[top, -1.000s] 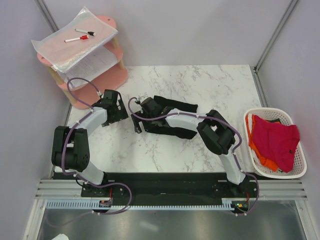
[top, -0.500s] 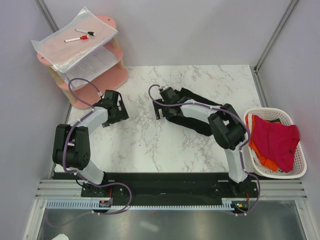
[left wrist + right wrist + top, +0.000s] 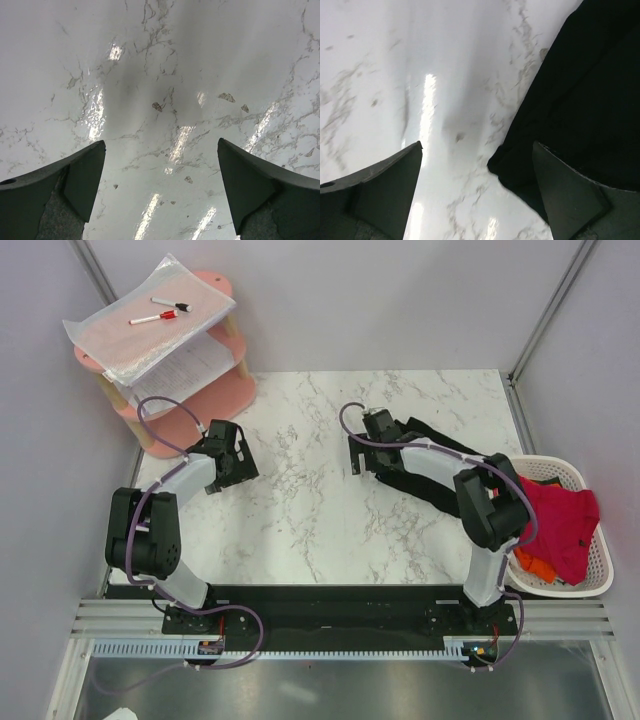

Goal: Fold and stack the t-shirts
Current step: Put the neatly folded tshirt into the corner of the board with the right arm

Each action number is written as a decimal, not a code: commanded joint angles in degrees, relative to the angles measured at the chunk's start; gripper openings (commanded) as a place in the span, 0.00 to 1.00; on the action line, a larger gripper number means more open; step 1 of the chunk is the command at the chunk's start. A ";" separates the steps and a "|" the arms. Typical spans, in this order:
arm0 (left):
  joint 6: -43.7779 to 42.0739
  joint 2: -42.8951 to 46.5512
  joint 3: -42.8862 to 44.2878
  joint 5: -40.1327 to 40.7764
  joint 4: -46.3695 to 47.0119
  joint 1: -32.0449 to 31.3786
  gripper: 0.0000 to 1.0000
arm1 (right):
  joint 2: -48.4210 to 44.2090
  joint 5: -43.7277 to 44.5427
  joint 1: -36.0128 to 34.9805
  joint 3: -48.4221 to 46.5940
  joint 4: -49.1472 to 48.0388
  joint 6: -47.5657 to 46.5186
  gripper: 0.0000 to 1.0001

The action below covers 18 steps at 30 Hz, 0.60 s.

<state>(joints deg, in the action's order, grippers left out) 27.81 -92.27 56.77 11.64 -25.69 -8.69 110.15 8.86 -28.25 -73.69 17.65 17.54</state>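
Operator: Right gripper [image 3: 475, 150], how does it stand?

Observer: Spread wide, with its fingers well apart and pinching nothing. It hangs low over the marble table [image 3: 395, 60]. The edge of the black t-shirt [image 3: 580, 90] reaches into the gap from one finger's side and lies on the marble, not gripped.

Operator: And the rest of that shirt?

Observer: From above it is bunched into a long dark strip under the right arm. It runs from the gripper back toward the white basket [image 3: 600, 575] at the table's right edge.

Operator: What is in the basket?

Observer: A red t-shirt [image 3: 555, 525] is heaped on top. An orange t-shirt [image 3: 530, 565] shows beneath it at the near left side. Something dark peeks out at the far rim, but I cannot tell what it is.

Operator: Left gripper [image 3: 160, 145]?

Observer: Also spread, with its fingers wide apart over bare marble. It sits on the left part of the table, well apart from the black shirt and near the pink shelf [image 3: 215, 390].

Operator: Anything on the shelf?

Observer: Sheets in plastic sleeves lie on the upper two tiers. A red marker [image 3: 152, 317] and a black marker [image 3: 183, 306] lie on the top sheets.
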 commanded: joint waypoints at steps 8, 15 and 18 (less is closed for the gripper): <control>-0.13 -1.68 -0.26 -2.06 3.19 -0.01 1.00 | -17.16 -15.55 -2.16 9.70 3.34 1.53 0.98; -0.57 -1.95 -0.35 -2.23 3.10 -0.01 1.00 | -19.17 -7.74 -1.98 19.27 9.68 6.71 0.98; -0.57 -2.12 -0.52 -2.15 3.19 -0.10 1.00 | -23.39 -3.95 -1.90 20.95 11.96 8.38 0.98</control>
<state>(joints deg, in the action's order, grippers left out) 27.79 -94.13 56.58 9.89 -24.03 -8.73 92.60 -0.73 -30.46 -54.30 25.61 22.31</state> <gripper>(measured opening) 0.996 0.982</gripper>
